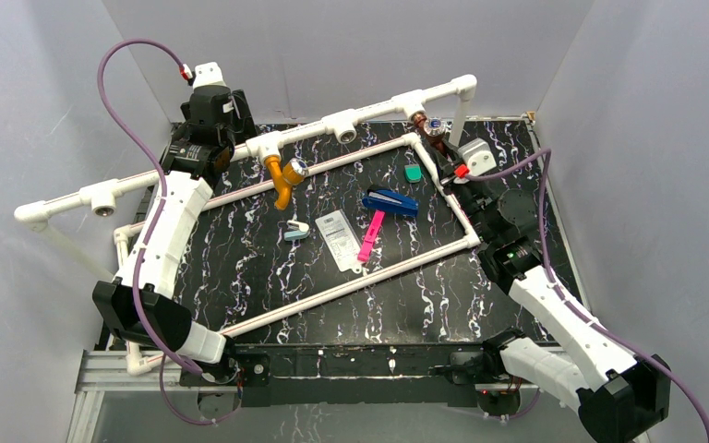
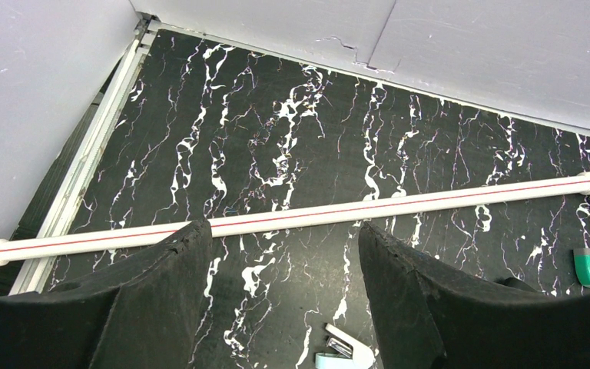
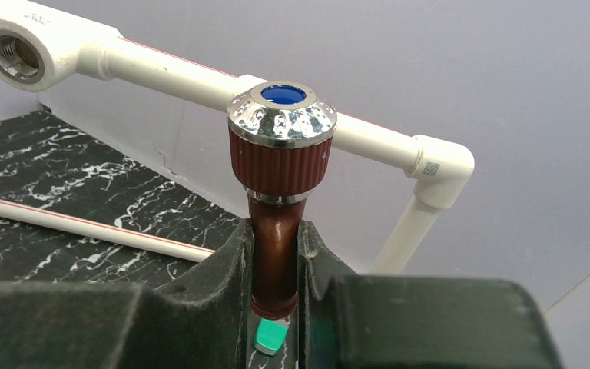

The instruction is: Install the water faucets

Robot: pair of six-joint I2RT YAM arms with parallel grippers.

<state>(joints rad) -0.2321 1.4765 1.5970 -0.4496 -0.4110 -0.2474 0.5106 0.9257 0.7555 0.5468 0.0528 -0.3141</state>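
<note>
Right now the right jaws are closed on the dark brown faucet (image 3: 276,223), pinching its smooth stem from both sides just under the ribbed collar. Its blue-centred knob (image 3: 283,114), rimmed in silver, points up in the wrist view. Seen from above, this faucet sits near the far right corner of the worktop (image 1: 268,268), just beside a white tee (image 1: 414,100) on the raised pipe rail (image 1: 369,113). Whether its thread has met the tee's socket cannot be told.

The orange faucet (image 1: 282,183) hangs from a second tee (image 1: 266,145) on the same rail, nearer the far left corner. Its round silvery knob (image 1: 296,168) faces up, and it is well apart from both arms.

The left jaws stand wide apart, gripping nothing. The left arm (image 1: 171,231) reaches along the left edge toward the far left corner. In its wrist view a thin white pipe (image 2: 299,219) marked with a red line crosses the black marbled surface below.

A pipe frame (image 1: 332,293) lies flat on the worktop. Inside it, around the middle, are a blue stapler (image 1: 390,201), a pink tool (image 1: 370,237), a clear packet (image 1: 337,231) and a pale clip (image 1: 296,230). A teal piece (image 1: 413,173) lies closer to the far right corner, near the right jaws
</note>
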